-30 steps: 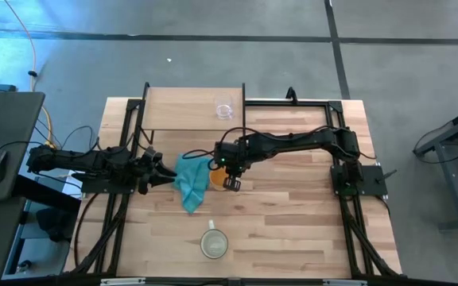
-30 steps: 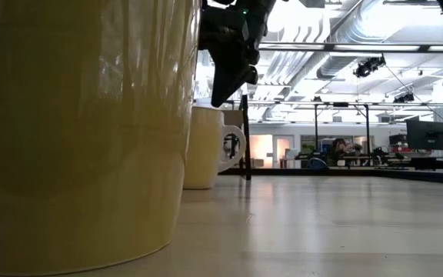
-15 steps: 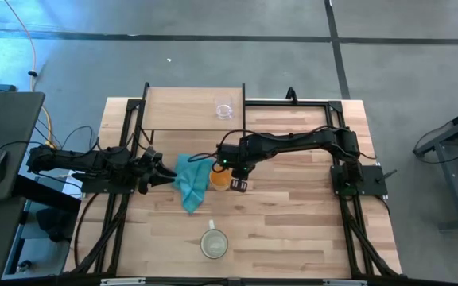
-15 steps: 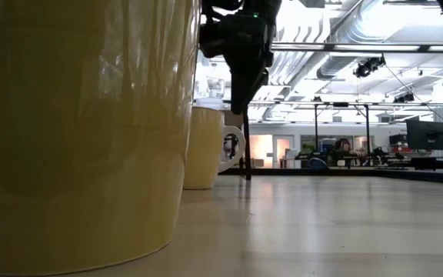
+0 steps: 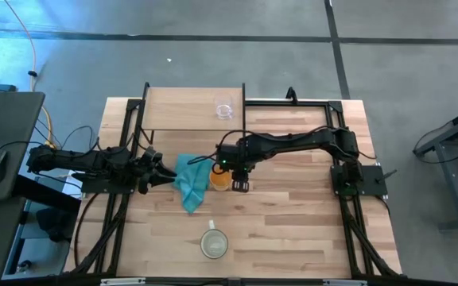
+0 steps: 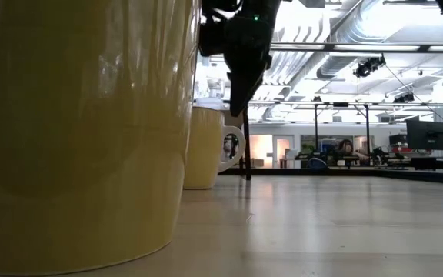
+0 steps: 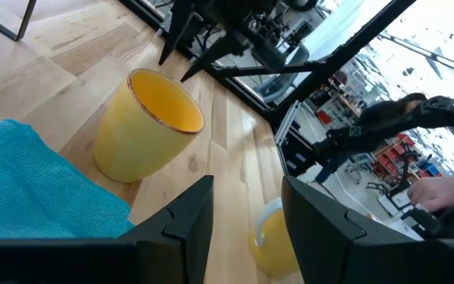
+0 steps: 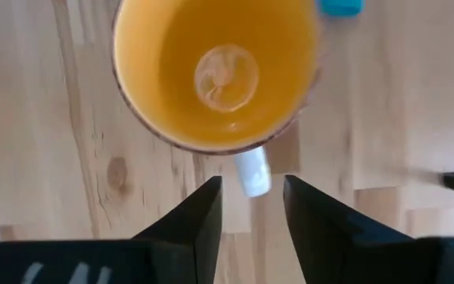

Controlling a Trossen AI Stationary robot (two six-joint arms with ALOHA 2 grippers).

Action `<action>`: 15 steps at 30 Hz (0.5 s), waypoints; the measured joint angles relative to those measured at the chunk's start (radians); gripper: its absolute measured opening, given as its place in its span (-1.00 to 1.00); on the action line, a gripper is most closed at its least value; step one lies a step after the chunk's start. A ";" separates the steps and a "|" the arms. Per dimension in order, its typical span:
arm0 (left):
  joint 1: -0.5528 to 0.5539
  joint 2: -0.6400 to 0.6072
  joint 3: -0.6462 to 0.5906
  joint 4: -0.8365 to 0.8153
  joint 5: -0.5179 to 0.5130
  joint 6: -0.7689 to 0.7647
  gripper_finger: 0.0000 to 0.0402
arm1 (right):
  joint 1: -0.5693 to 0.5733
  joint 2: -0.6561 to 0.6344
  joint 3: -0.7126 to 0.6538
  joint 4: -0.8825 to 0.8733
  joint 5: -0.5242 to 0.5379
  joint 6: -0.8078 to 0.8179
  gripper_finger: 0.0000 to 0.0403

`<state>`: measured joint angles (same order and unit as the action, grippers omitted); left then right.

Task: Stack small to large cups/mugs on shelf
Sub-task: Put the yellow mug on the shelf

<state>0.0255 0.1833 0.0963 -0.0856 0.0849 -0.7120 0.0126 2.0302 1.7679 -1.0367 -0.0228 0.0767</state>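
While the right gripper hung just above the orange mug near the middle of the high view, the relation that mattered was how the mug's handle lay to the fingers: in the right wrist view the handle pointed out from the rim toward the gap between the two spread, empty fingers, so a short drop looked enough to bring them around it. The mug stood upright on the table, with the teal cloth touching or just beside it on its left in the high view, which left little room on that side but bare planks to the right and below. The shelf lay toward the upper left of that view, with the glass standing on it near its right edge; the carry would likely run up and a little left, over the black frame edge. The white mug sat well apart, low in the frame. The left gripper waited at the cloth's far side, its fingers parted and holding nothing, farther from the mug than the right.
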 joint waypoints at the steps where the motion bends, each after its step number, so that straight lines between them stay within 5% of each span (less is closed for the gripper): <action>1: 0.000 0.000 0.000 0.000 0.000 0.000 -0.31 | -0.001 0.009 0.000 -0.004 -0.014 -0.005 -0.36; 15: 0.000 0.000 0.000 -0.012 -0.008 0.000 -0.31 | -0.001 0.054 0.000 0.030 -0.031 -0.014 -0.36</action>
<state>0.0254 0.1833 0.0963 -0.0976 0.0772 -0.7116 0.0113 2.0842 1.7676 -1.0064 -0.0533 0.0625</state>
